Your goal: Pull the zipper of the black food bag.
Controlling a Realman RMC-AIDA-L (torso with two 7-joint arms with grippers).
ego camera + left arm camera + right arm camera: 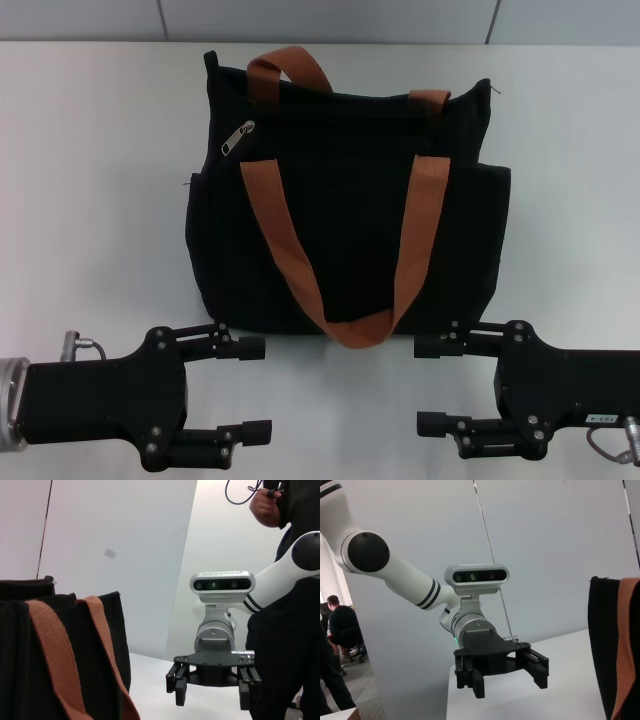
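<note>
The black food bag [345, 200] stands upright on the white table [90, 200], one orange-brown strap [290, 255] draped toward me, the other at the bag's far side. The silver zipper pull [238, 137] sits near the bag's upper left corner, at the left end of the top edge. My left gripper [255, 390] hovers open in front of the bag's near left corner, apart from it. Level with it, my right gripper [430, 385] stands open before the near right corner. The left wrist view shows the bag [50, 655] and the right gripper [212, 690]. The right wrist view shows the left gripper [505, 677] and the bag's edge [602, 645].
A grey wall [330, 20] runs behind the table's far edge. A person in dark clothes [285, 630] stands close beside the right arm. Another person [340, 625] sits farther off in the room. Bare table surface lies on both sides of the bag.
</note>
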